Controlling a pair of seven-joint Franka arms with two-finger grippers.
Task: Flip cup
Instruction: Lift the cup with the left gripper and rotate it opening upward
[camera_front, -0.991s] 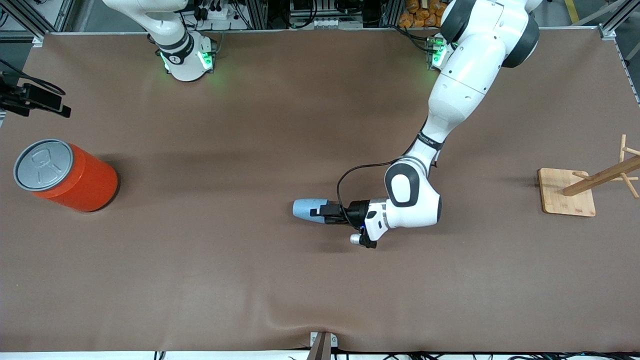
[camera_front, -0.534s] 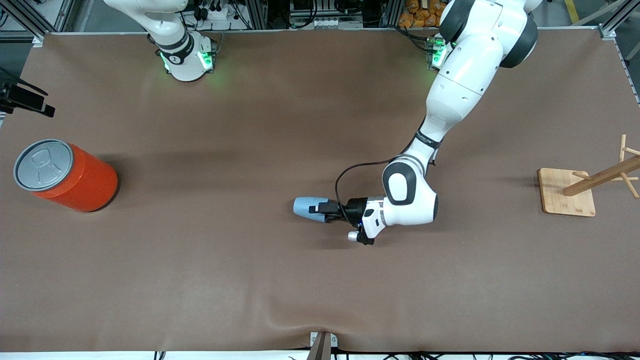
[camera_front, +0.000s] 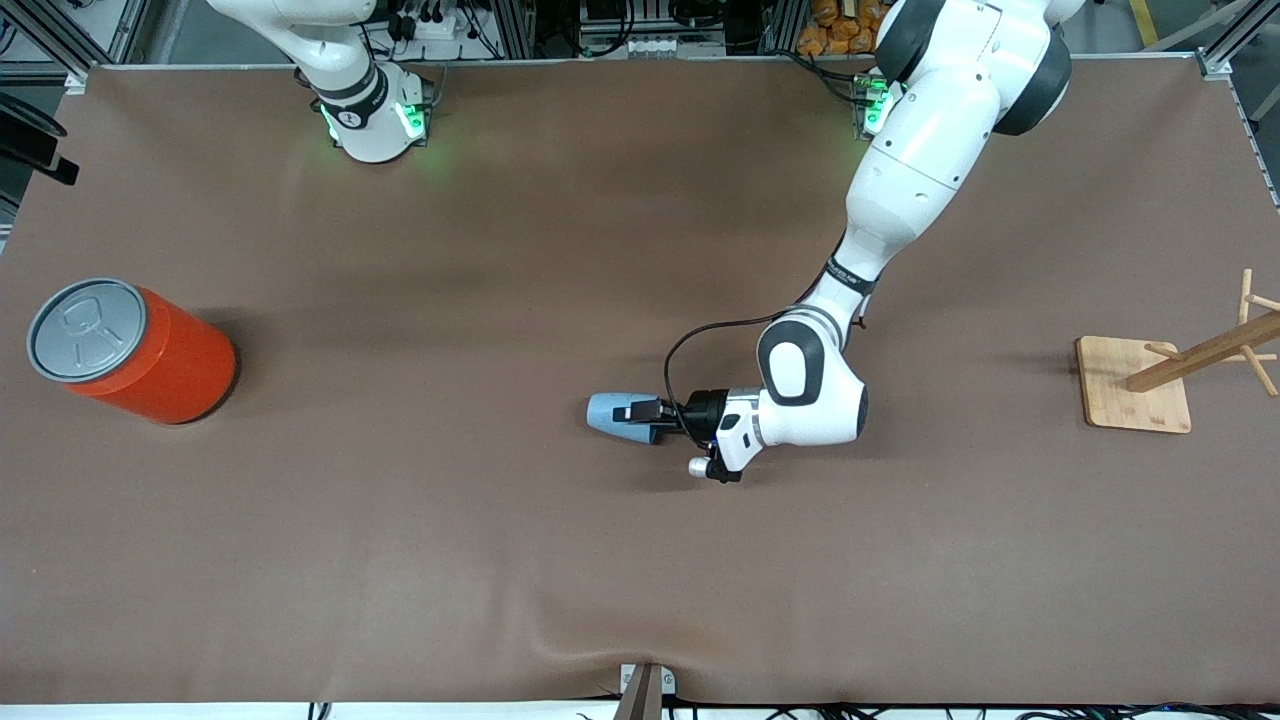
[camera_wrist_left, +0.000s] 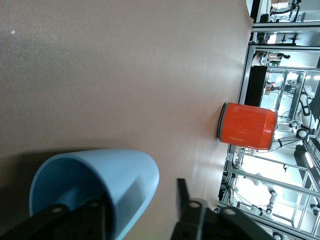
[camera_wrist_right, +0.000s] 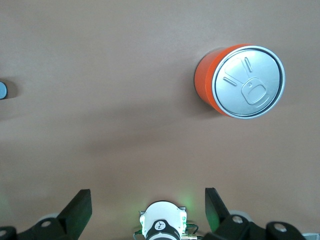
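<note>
The light-blue cup (camera_front: 603, 412) lies on its side on the brown table (camera_front: 500, 560) near the middle, mouth toward the left arm's end. My left gripper (camera_front: 632, 420) is open and level with the table at the cup's mouth. In the left wrist view the cup (camera_wrist_left: 100, 175) has one finger inside its mouth and the other finger (camera_wrist_left: 182, 200) outside with a gap to the wall. My left gripper (camera_wrist_left: 140, 200) straddles that wall. My right gripper (camera_wrist_right: 146, 192) is open and empty, high over the right arm's end, and shows only as a dark part (camera_front: 45, 160) at the front view's edge.
A large orange can (camera_front: 140, 350) with a grey pull-tab lid stands upright at the right arm's end; it also shows in the left wrist view (camera_wrist_left: 247, 125) and the right wrist view (camera_wrist_right: 240, 82). A wooden peg rack (camera_front: 1135, 385) stands at the left arm's end.
My left gripper has slid a little farther onto the cup's mouth, toward the right arm's end. The cup has stayed in place. The right hand has drawn away toward the robots' side of the table.
</note>
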